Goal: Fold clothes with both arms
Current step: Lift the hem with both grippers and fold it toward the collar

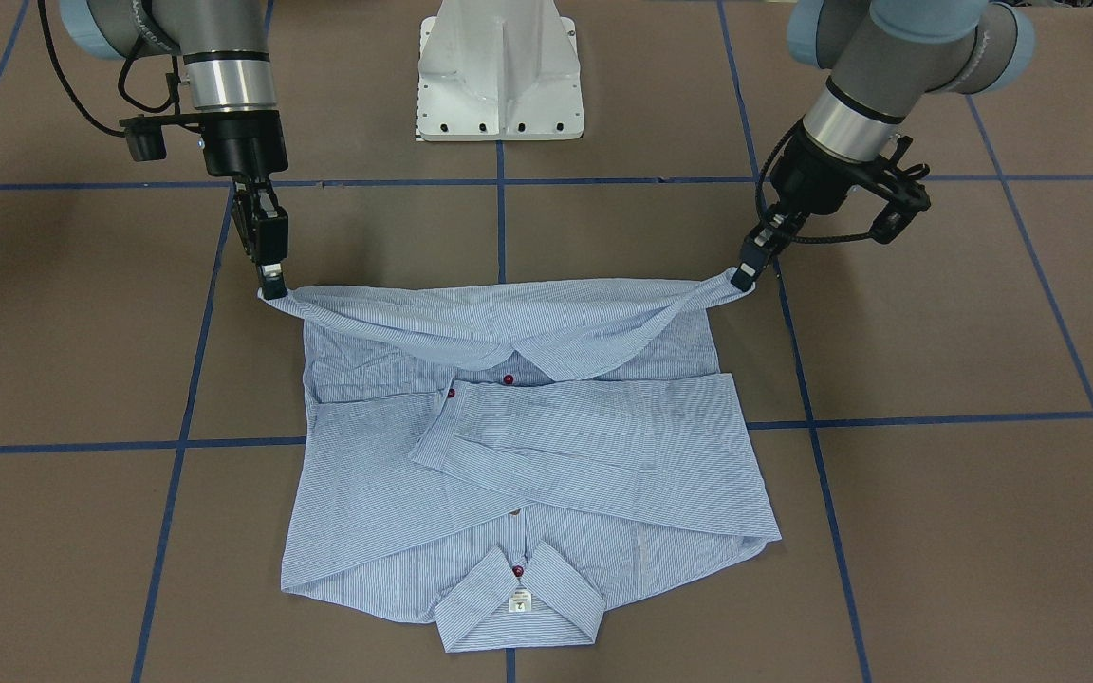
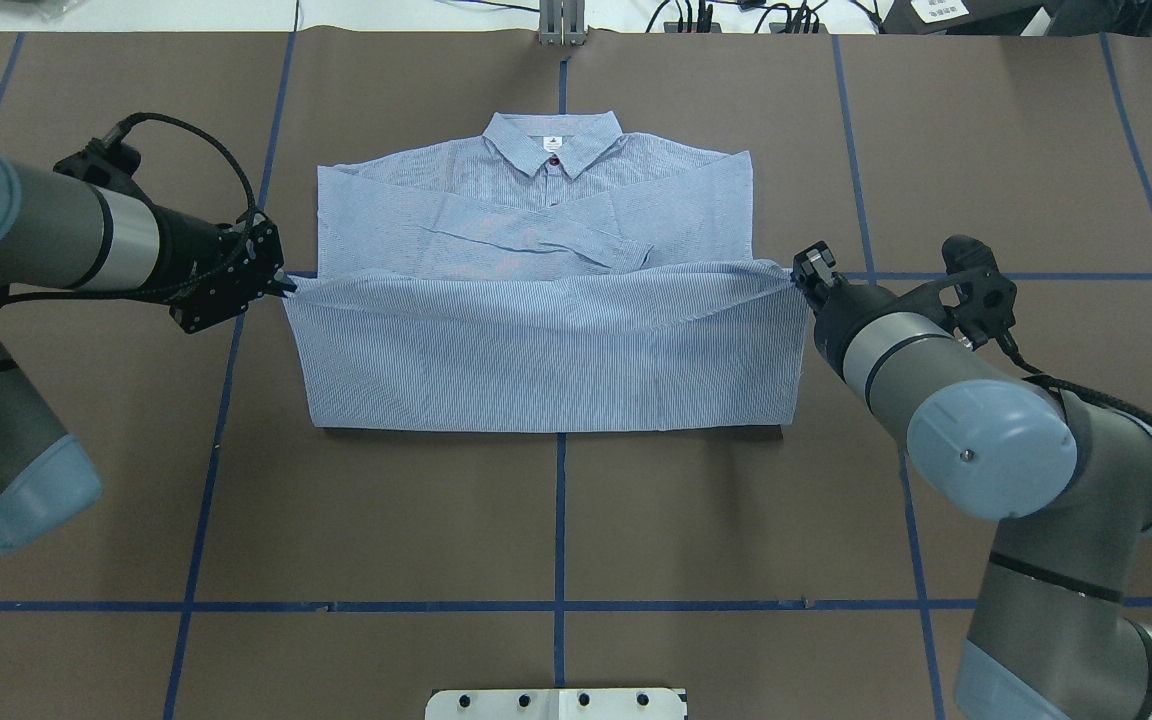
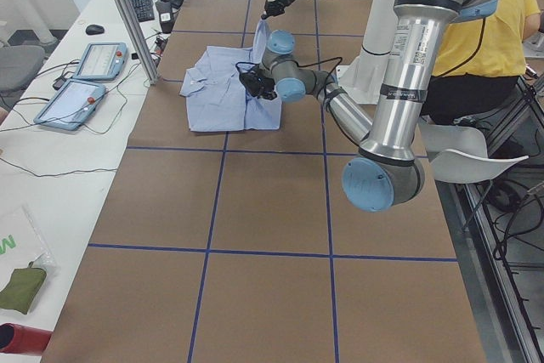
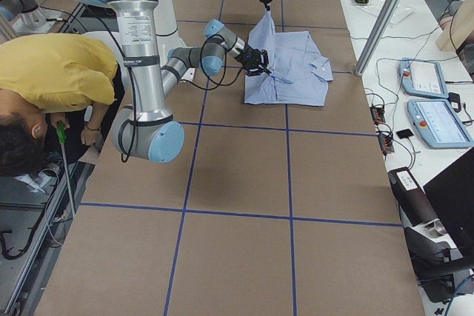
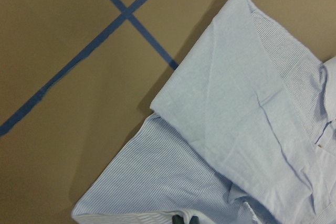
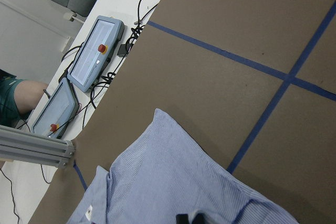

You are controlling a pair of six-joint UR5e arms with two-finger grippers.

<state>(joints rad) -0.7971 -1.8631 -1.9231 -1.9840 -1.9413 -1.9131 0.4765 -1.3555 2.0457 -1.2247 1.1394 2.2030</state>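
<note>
While aloft between end effectors, shirt hem

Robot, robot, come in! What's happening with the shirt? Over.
Holding hem corners: left gripper, right gripper, both shut. Hem of shirt lifted, sleeves folded in, collar flat. Nothing in the way.

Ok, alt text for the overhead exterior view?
The left gripper and right gripper each pinch a hem corner of the blue striped shirt, holding the hem stretched between them above the table. Its collar lies at the far side, sleeves folded across the chest.
</note>
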